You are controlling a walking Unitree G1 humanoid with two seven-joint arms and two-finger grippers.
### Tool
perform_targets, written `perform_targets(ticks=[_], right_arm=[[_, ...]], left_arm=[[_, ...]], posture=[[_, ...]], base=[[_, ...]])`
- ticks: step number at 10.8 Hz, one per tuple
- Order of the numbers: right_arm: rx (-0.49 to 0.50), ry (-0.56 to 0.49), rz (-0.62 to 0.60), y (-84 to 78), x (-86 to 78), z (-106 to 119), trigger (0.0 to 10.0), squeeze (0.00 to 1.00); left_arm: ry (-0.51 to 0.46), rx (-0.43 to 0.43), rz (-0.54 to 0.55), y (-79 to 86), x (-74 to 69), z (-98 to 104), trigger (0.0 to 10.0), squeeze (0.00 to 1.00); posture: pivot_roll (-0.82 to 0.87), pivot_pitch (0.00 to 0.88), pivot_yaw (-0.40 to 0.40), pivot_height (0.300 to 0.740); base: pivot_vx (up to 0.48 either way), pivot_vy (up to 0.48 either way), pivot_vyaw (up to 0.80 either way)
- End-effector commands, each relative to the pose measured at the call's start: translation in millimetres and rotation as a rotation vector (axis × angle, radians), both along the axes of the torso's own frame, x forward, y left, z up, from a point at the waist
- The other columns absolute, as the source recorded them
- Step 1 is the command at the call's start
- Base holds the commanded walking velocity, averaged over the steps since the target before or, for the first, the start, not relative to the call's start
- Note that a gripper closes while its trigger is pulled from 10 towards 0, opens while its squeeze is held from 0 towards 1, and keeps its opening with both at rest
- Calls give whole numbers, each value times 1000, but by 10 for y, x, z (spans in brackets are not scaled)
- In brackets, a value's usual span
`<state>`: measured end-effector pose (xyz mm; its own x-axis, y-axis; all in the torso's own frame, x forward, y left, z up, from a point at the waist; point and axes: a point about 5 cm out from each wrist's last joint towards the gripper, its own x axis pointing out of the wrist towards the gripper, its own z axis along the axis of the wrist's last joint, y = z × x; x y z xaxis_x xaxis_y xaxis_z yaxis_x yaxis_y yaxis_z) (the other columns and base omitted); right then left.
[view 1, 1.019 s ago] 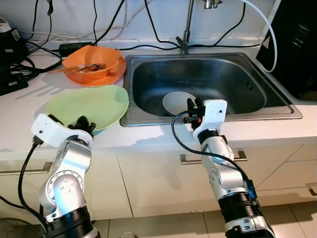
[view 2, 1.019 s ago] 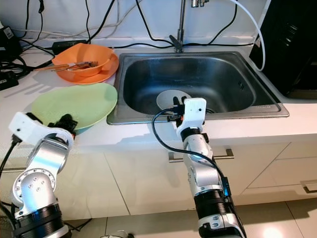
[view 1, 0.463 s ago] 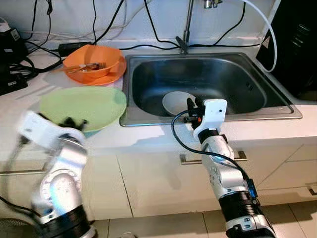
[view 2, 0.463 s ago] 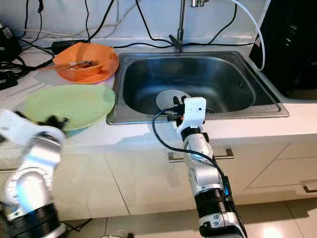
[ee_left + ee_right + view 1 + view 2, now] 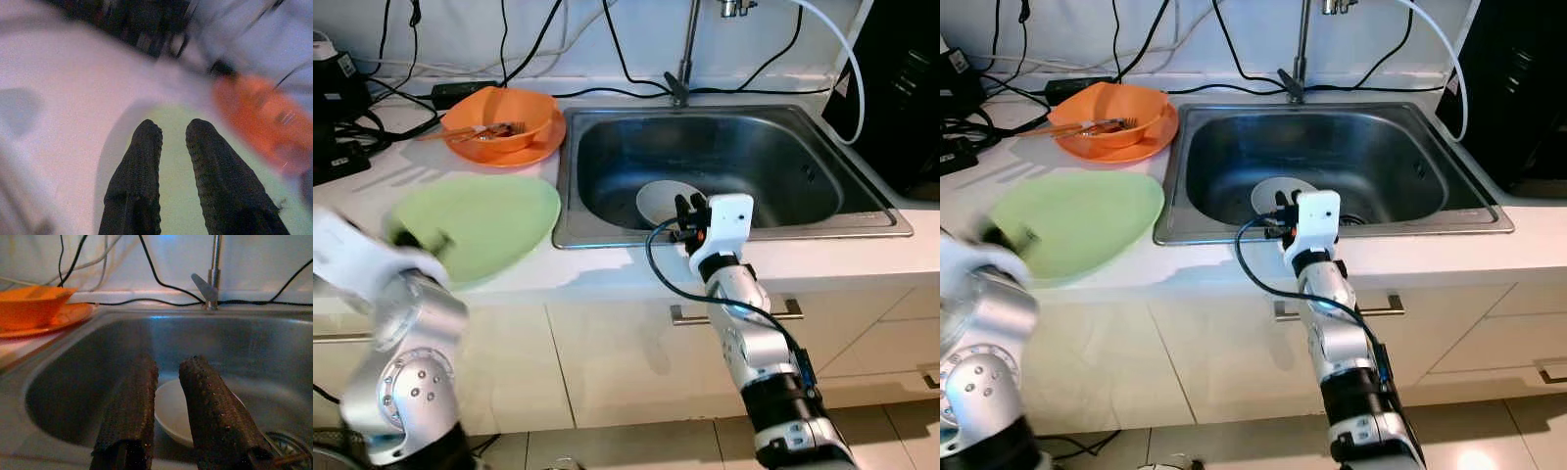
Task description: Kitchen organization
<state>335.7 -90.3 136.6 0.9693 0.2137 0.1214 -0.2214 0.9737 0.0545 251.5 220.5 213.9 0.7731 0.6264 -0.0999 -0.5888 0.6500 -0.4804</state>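
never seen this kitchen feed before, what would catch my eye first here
The steel sink sits mid-counter with a white bowl on its bottom; the right pincer hangs open over the near rim, aimed at it. To the left lies a big green plate with the left pincer open above it, and behind that an orange bowl holding utensils.

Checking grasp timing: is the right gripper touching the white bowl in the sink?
Apart. The right wrist view shows the right gripper open, above the white bowl.

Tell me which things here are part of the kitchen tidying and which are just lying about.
Part of the job: green plate, white bowl in the sink, orange bowl on orange plate.
Lying about: black cables, tap.
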Motion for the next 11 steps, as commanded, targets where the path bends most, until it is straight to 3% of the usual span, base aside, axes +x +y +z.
perform_targets(ticks=[1, 2, 4, 5, 6, 7, 8, 11], right_arm=[[0, 1, 10, 12, 19, 5, 10000, 0], [1, -1, 10, 15, 23, 11, 10000, 0], [2, -1, 6, 11, 26, 12, 10000, 0], [2, 1, 4, 7, 25, 6, 10000, 0], [1, 4, 4, 9, 24, -4, 10000, 0], [0, 5, 3, 10, 23, -9, 10000, 0], [1, 5, 3, 11, 19, -9, 10000, 0], [4, 9, 2, 4, 10, -25, 10000, 0]], left_arm=[[-78, 82, -19, -56, 0, 120, 10000, 0], [-102, 127, -29, -79, 2, 144, 10000, 0], [-92, 85, -56, -120, 26, 84, 10000, 0], [-71, 48, -142, -173, 83, -16, 10000, 0], [-28, 85, -223, -220, 123, -117, 10000, 0], [-27, 63, -228, -189, 132, -170, 10000, 27], [-36, 51, -212, -138, 126, -175, 10000, 1000], [-93, 60, -232, -109, 118, -123, 10000, 1000]], posture=[[173, 0, 12, 740], [170, 0, 12, 740], [169, 0, 14, 740], [170, 0, 14, 740], [168, 0, 17, 740], [168, 0, 18, 740], [168, 0, 20, 740], [168, 0, 17, 740]], base=[[0, 0, 0], [0, 0, 0], [0, 0, 0], [0, 0, 0], [0, 0, 0], [0, 0, 0], [0, 0, 0], [0, 0, 0]])
